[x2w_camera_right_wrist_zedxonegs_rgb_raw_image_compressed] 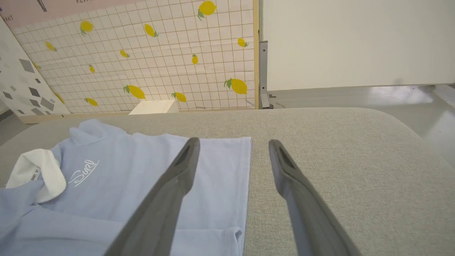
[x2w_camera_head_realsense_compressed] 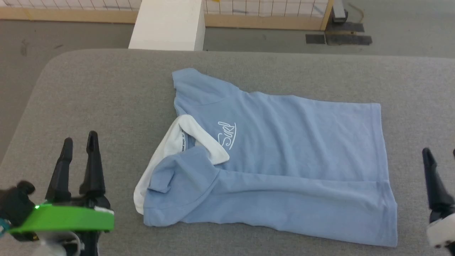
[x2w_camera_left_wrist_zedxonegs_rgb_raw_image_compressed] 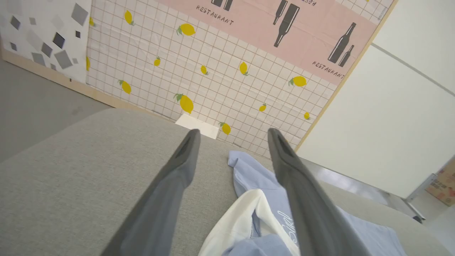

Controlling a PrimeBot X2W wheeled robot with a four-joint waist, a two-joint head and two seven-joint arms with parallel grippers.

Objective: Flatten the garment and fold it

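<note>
The soft light blue shirt (x2w_camera_head_realsense_compressed: 284,160) with a white collar lies mid-frame on the grey cloth table (x2w_camera_head_realsense_compressed: 106,89). The left gripper (x2w_camera_head_realsense_compressed: 80,140) at lower left and the right gripper (x2w_camera_head_realsense_compressed: 440,153) at lower right both have their fingers wide apart.

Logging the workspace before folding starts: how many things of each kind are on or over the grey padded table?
Light blue short-sleeved shirt with white collar: 1
Dark two-fingered grippers, both open (left gripper, right gripper): 2
Total: 3
</note>
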